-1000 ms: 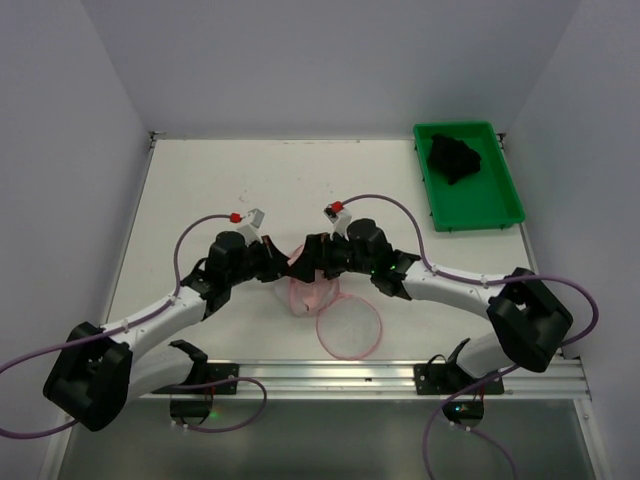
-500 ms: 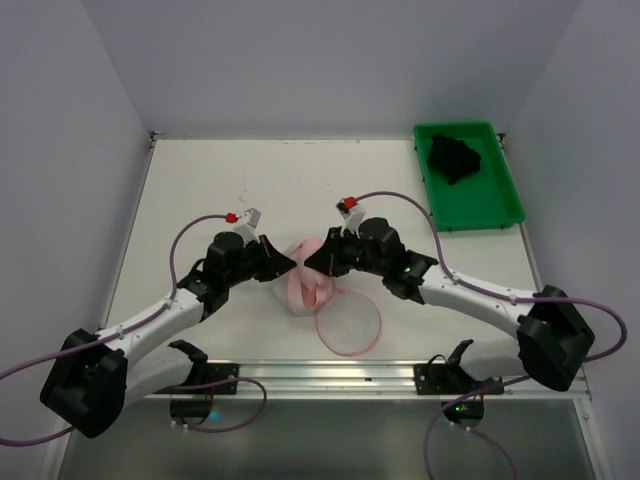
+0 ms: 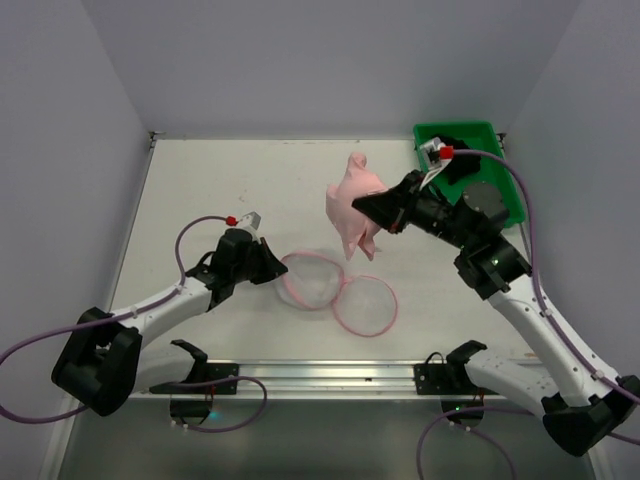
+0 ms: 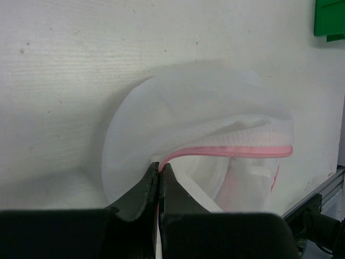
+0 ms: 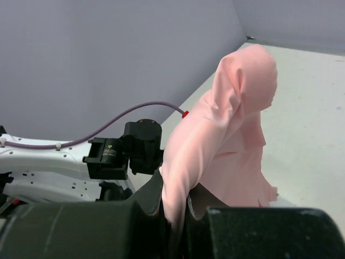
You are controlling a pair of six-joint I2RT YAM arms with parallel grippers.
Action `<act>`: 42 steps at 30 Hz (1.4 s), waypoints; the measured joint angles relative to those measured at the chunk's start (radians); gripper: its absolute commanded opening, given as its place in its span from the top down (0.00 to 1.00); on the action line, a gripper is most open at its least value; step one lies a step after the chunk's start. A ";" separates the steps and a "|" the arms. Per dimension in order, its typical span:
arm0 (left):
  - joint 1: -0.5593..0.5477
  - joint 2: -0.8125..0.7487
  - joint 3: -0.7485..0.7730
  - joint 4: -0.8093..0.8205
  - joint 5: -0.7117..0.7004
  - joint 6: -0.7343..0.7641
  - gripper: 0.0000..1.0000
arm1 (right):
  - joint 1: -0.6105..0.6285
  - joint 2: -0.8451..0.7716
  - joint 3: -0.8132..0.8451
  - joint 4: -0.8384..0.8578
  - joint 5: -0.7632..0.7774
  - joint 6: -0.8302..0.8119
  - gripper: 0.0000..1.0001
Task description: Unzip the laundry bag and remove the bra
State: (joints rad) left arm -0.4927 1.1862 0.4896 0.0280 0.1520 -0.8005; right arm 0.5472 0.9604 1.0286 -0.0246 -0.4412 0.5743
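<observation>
Two disc halves of the laundry bag (image 3: pixel 312 280) lie flat and open on the counter (image 3: pixel 220 180), edges touching, each with a pink zip rim. The left jaws are clenched on the rim of the nearer half. In the left wrist view both fingers (image 4: pixel 143 191) press together on the mesh right where the pink zip (image 4: pixel 232 152) starts. The white mesh (image 4: pixel 205 108) domes up just ahead of these jaws, with the zip running off to their right. The second half (image 3: pixel 365 305) lies beyond the first, farther from the left jaws.

The bra (image 3: pixel 355 205), pale pink, is out of the bag and off the counter, gripped in the right jaws. Those jaws are shut tight on a fold of the cloth. In the right wrist view the fabric (image 5: pixel 232 124) comes straight out from between the fingers and bunches up ahead of them, with a loose flap hanging to one side. The bra sits apart from the bag with clear space between them, and nothing else touches it.

The green tray (image 3: pixel 500 205) sits behind the right jaws, partly covered by that wrist. A corner of it (image 4: pixel 330 19) shows far ahead and to the right of the left jaws. The left arm (image 5: pixel 108 156) shows beyond the bra in the right wrist view.
</observation>
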 measured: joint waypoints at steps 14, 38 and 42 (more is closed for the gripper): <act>0.005 0.025 0.009 -0.008 0.006 0.008 1.00 | -0.360 0.083 0.232 -0.142 0.282 -0.216 1.00; 0.008 0.026 0.026 -0.029 0.019 0.046 1.00 | -0.678 0.929 0.352 0.081 0.520 -0.097 1.00; 0.008 0.035 0.026 -0.031 0.019 0.046 1.00 | -0.713 0.968 0.379 0.126 0.447 -0.034 0.99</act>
State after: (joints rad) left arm -0.4850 1.2209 0.5159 -0.0029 0.1715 -0.7547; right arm -0.1658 1.9285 1.4078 0.1013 0.0055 0.5400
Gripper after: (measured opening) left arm 0.011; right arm 0.081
